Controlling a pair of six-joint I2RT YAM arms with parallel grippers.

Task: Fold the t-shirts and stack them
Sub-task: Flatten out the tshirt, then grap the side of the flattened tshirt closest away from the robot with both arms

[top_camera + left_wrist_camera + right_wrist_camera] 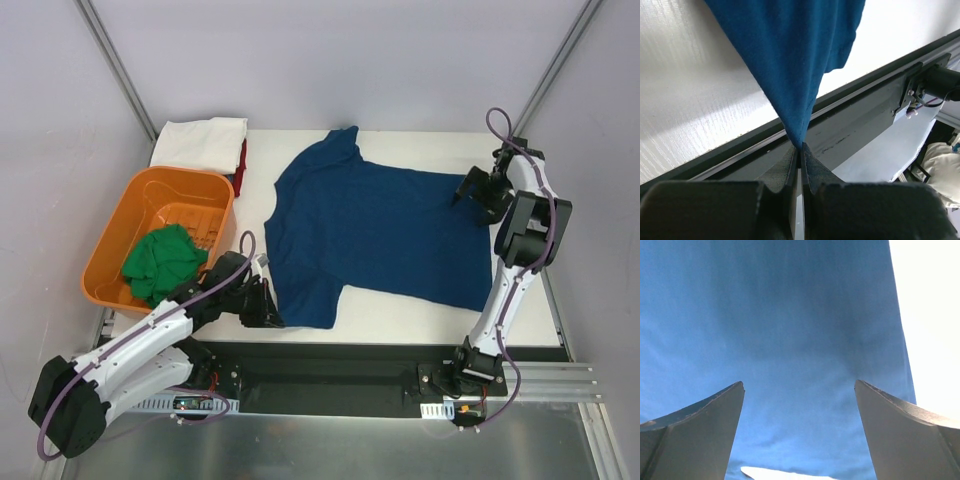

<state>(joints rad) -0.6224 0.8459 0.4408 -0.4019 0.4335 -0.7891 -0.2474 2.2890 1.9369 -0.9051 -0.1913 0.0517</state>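
A navy blue t-shirt (380,225) lies spread flat across the white table (400,312), plain side up. My left gripper (272,312) sits at the shirt's near left sleeve, low by the table's front edge. In the left wrist view it (800,150) is shut on a pinched corner of the navy cloth (790,60), which fans out upward from the fingertips. My right gripper (475,190) hovers over the shirt's right hem, open. The right wrist view shows the navy cloth (790,315) filling the wide gap of that gripper (800,385), with nothing held.
An orange tub (105,250) at the left holds a crumpled green t-shirt (160,262). Behind it, a folded white t-shirt (200,143) lies on a red one (241,165). A black rail (350,365) runs along the table's front edge.
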